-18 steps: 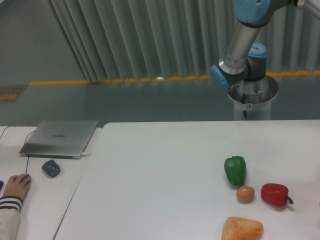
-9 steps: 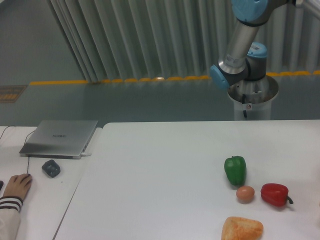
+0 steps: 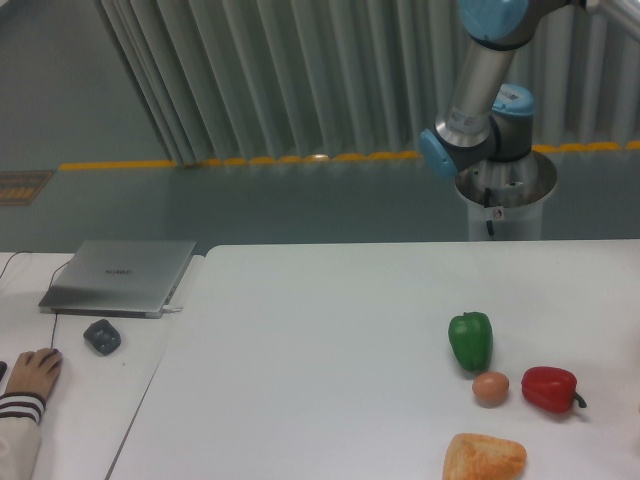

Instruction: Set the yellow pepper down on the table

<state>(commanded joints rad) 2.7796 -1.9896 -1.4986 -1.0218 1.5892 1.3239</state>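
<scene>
The yellow pepper is out of view. The white table [image 3: 320, 340] fills the lower part of the view. Only the arm's base and lower joints [image 3: 478, 110] show, behind the table's far right edge; the arm runs out of the frame at the top right. The gripper is out of view.
A green pepper [image 3: 471, 340], a small brown egg [image 3: 490, 388], a red pepper [image 3: 550, 389] and an orange-brown bread roll [image 3: 484, 458] lie at the table's right front. On the left desk are a silver laptop [image 3: 120, 276], a grey mouse [image 3: 102, 336] and a person's hand [image 3: 30, 375].
The arm's upper joint has shifted slightly up and to the left. Nothing on the table has moved.
</scene>
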